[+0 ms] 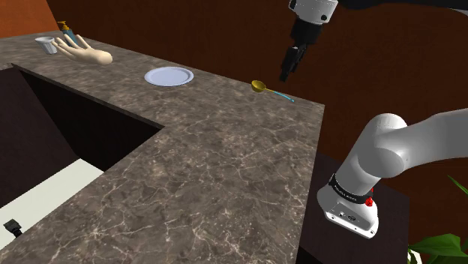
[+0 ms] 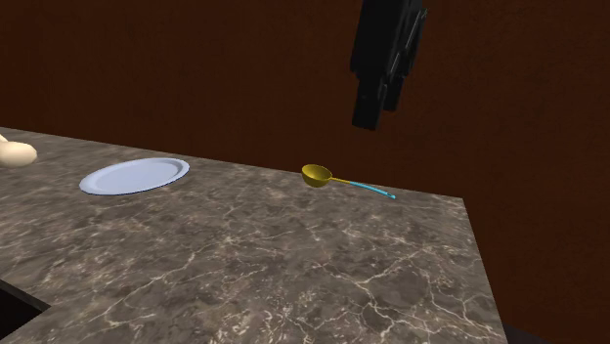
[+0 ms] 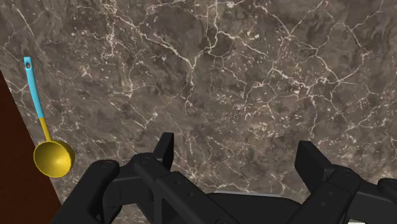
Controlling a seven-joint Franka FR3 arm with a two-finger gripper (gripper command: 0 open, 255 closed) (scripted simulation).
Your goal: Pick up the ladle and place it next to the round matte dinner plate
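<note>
Over the far corner of the bench [image 1: 210, 172], as the shoulder view shows it, the black pincer [image 1: 286, 75] hangs in the air, tilted and pointing down, clear of the surface. The ladle [image 1: 271, 91] lies flat on the marbled brown top just below and beside it, close to the back edge. It has a yellow bowl and a blue-tipped handle. The round pale plate [image 1: 169, 76] sits well apart from the ladle, toward that view's left. Farther left lie a tan hand-shaped object [image 1: 82, 52] and a small white cup [image 1: 47, 45]. The white arm [image 1: 405, 154] rises at lower right.

From the second exterior view, the pincer [image 2: 370, 119] hangs above the ladle [image 2: 337, 180] without touching it. The ladle rests by the back edge against the dark red-brown wall [image 2: 196, 68], its bowl toward the plate [image 2: 135, 176]. Bare bench [image 2: 293, 274] lies between the two.

Along the wrist view, the pincer [image 3: 238, 156] has its two fingers [image 3: 167, 146] standing wide apart. Between them is marbled surface [image 3: 254, 70], and they hold nothing. The ladle [image 3: 51, 151] lies outside the fingers, off to one side, right at the bench edge. Its handle is yellow near the bowl and blue toward the end.
</note>
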